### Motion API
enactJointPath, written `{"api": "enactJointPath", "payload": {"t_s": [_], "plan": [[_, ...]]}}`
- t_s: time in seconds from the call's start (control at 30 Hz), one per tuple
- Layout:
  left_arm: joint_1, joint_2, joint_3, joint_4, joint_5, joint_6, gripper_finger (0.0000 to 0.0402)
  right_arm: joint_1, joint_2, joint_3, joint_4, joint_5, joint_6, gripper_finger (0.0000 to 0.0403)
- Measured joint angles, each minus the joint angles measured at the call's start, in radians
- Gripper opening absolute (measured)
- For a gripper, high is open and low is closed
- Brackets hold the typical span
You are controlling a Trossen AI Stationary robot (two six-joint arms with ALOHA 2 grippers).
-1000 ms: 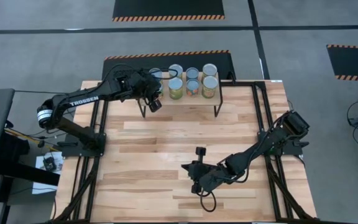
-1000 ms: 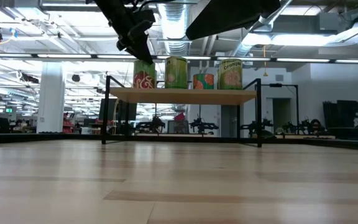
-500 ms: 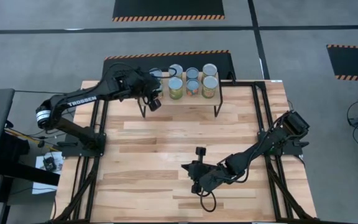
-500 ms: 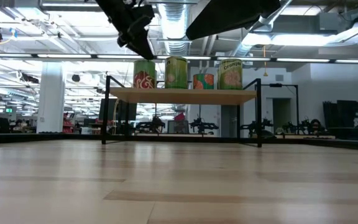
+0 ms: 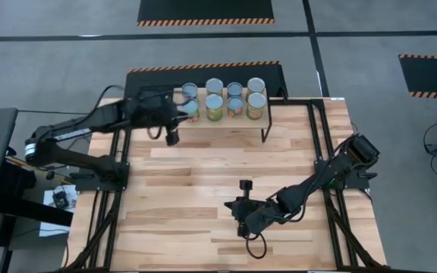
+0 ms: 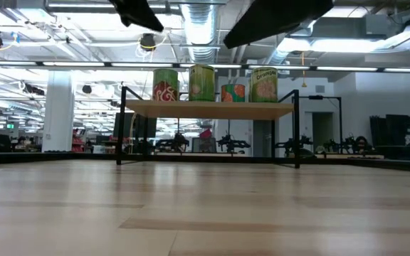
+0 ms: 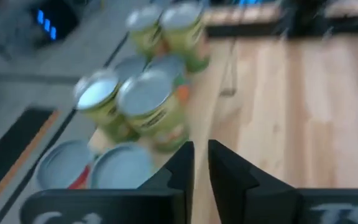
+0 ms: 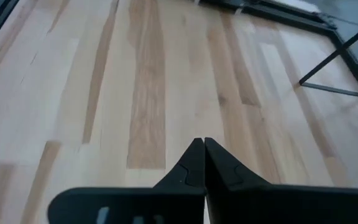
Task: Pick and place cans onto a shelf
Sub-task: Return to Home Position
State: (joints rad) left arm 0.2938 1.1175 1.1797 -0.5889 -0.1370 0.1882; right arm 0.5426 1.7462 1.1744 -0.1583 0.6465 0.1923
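Several cans (image 5: 224,98) stand upright in two rows on the shelf (image 6: 208,109), a light plank on thin black legs at the table's far edge. In the low view their labels are red (image 6: 166,85), green (image 6: 201,83), orange (image 6: 233,93) and pale green (image 6: 265,84). My left gripper (image 5: 171,138) hovers in the air just off the shelf's left near corner. In the left wrist view my left gripper (image 7: 201,163) shows only a narrow slit between its fingers, with nothing in it. My right gripper (image 5: 243,185) is shut and empty above the table's middle near part.
Bare wooden tabletop (image 5: 226,163) lies between the shelf and my right gripper. Black frame rails (image 5: 321,136) run along the table's left and right sides. The right arm (image 5: 309,186) reaches in from the table's right edge.
My left gripper has drawn back from the cans at the shelf's left end, toward the table's left and near edges, and has risen; in the low view it has gone up to the top edge of the picture. The cans stand as before.
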Motion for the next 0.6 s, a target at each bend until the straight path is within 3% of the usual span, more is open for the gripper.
{"api": "enactJointPath", "payload": {"t_s": [0.2,0.37,0.6], "plan": [[-0.103,-0.211,-0.273,0.301,0.056,-0.015,0.0008,-0.057,-0.089,-0.069,0.034,-0.157,-0.071,0.0005],[-0.183,-0.35,-0.484,0.497,0.084,-0.016,0.0001,-0.144,-0.215,-0.198,0.177,-0.309,-0.161,0.0006],[-0.263,-0.477,-0.696,0.631,0.082,-0.015,0.0,-0.252,-0.444,-0.422,0.368,-0.399,-0.235,0.0006]]}}
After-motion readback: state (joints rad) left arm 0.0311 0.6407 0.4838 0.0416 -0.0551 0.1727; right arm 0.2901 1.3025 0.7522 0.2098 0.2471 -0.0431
